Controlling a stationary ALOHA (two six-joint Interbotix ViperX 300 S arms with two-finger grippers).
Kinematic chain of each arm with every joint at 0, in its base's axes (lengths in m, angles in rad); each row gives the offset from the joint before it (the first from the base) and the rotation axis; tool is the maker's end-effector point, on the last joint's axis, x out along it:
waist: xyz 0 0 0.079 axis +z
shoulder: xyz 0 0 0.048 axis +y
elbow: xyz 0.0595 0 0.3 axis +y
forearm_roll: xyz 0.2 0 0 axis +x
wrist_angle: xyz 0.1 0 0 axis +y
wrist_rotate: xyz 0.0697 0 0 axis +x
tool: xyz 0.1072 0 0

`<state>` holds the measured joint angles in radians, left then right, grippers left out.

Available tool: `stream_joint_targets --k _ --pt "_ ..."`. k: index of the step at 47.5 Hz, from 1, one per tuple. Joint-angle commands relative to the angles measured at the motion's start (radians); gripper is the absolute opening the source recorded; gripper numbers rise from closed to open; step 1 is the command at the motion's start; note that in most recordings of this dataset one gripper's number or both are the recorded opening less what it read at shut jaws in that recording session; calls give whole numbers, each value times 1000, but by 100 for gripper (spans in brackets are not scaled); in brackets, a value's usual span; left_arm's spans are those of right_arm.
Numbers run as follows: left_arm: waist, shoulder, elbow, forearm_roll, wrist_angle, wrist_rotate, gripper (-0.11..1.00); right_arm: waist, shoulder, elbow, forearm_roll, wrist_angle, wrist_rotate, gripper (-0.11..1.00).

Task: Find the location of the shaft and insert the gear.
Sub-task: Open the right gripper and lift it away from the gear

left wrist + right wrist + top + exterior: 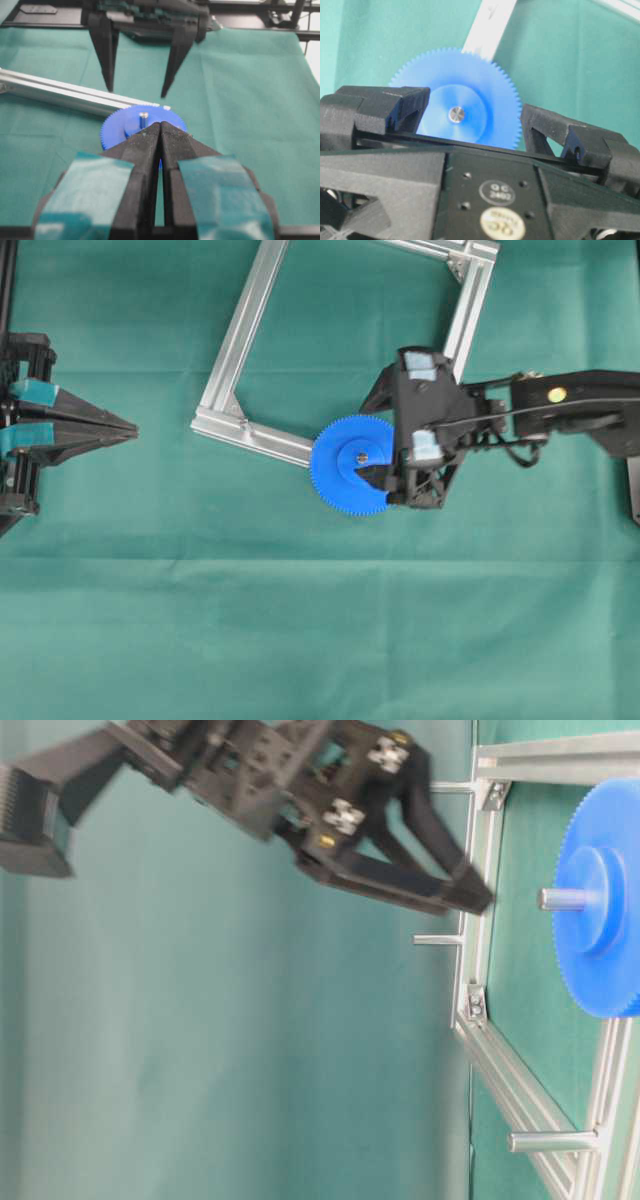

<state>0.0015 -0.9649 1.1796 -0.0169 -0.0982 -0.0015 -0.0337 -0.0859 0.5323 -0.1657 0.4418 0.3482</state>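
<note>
The blue gear [345, 472] lies flat by the frame's near corner, with the silvery shaft [362, 454] poking up through its hub. The shaft's base is hidden under the gear. The table-level view shows the shaft [560, 899] standing out of the gear [605, 930]. My right gripper [366, 440] is open and empty, its fingers spread either side of the gear and a little above it [478, 898]. The right wrist view shows the gear [485, 85] and the shaft tip [456, 114] between the fingers. My left gripper [128, 429] is shut and empty at the far left, pointing at the gear [120, 127].
An aluminium frame [248, 325] lies tilted on the green cloth, its near corner just right of the gear. Short metal posts [550, 1141] stand up from the frame. The right arm [560, 405] reaches in from the right edge.
</note>
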Motion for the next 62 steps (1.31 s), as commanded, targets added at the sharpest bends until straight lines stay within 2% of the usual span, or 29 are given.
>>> stream_joint_targets --k 1,32,62 --pt "2 8 -29 -2 -3 -2 0 -3 -54 -23 -5 12 -3 87" --pt "3 5 -29 -2 -3 -2 0 9 -146 34 -5 20 5 86" --pt "3 3 -29 -5 -5 -5 0 23 -244 141 6 25 11 86"
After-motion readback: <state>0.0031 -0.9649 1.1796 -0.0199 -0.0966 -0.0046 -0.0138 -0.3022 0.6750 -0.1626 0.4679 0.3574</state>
